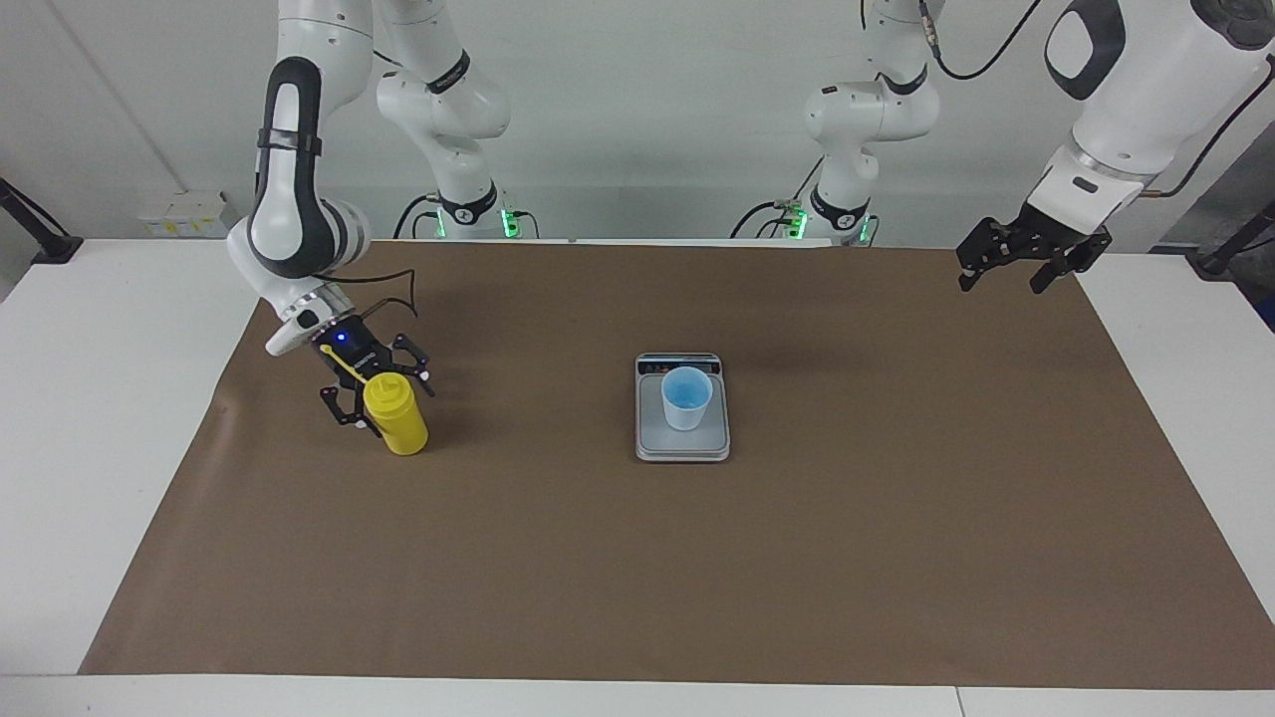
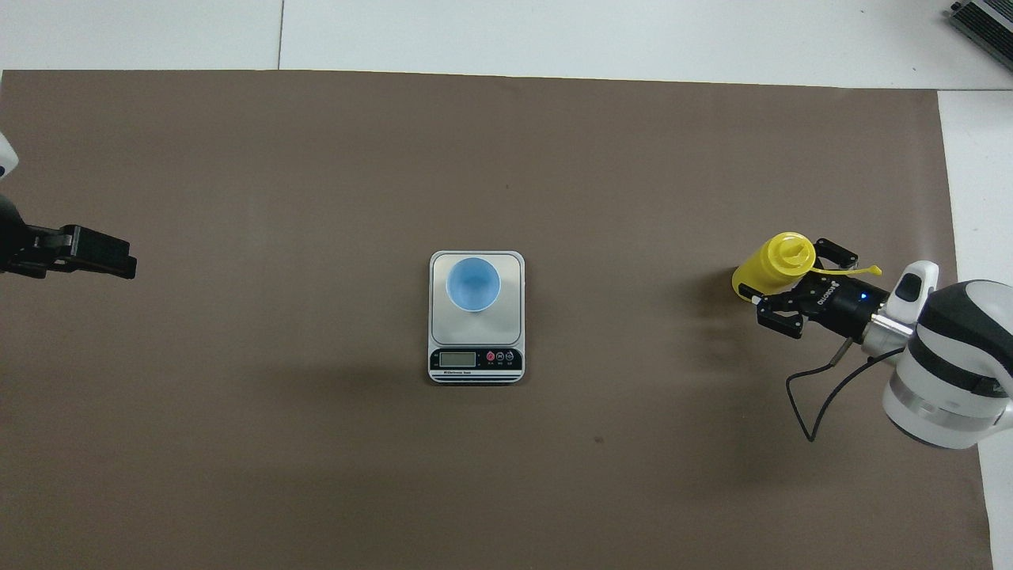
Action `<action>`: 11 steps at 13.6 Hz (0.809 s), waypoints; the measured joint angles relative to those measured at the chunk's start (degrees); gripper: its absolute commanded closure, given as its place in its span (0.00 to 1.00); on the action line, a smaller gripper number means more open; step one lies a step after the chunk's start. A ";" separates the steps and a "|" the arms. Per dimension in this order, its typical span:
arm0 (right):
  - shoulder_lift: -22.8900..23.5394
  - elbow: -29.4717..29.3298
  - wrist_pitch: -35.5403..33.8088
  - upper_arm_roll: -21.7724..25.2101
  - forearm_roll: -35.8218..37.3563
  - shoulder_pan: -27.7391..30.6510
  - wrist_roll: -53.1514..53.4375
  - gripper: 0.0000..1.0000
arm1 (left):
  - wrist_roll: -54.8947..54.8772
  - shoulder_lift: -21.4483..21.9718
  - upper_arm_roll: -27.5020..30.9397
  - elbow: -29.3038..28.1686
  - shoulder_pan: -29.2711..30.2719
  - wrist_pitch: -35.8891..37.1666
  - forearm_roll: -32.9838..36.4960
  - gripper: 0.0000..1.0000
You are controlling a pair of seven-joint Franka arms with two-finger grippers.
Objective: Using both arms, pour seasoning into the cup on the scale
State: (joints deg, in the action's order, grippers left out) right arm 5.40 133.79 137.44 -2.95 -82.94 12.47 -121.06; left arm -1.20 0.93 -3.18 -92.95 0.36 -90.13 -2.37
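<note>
A brown paper mat (image 1: 637,558) covers the table. At its centre sits the silver kitchen scale (image 1: 682,443), the pale blue cup (image 1: 686,397) upright on its plate. In the overhead view, my right gripper (image 1: 379,390) is at three o'clock from the scale, fingers spread around the yellow seasoning bottle (image 1: 396,418), which stands on the mat. My left gripper (image 1: 1011,269) waits at nine o'clock over the mat's edge, fingers spread, holding nothing.
</note>
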 measured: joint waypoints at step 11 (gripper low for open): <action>-0.46 -0.47 0.10 0.50 25.79 11.29 0.28 0.00 | 0.00 0.00 0.00 0.00 0.00 0.00 0.00 0.00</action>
State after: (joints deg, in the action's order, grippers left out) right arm 4.94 133.32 137.53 -2.45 -57.15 23.76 -120.77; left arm -1.20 0.93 -3.18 -92.95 0.36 -90.13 -2.37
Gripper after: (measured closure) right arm 0.000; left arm 0.000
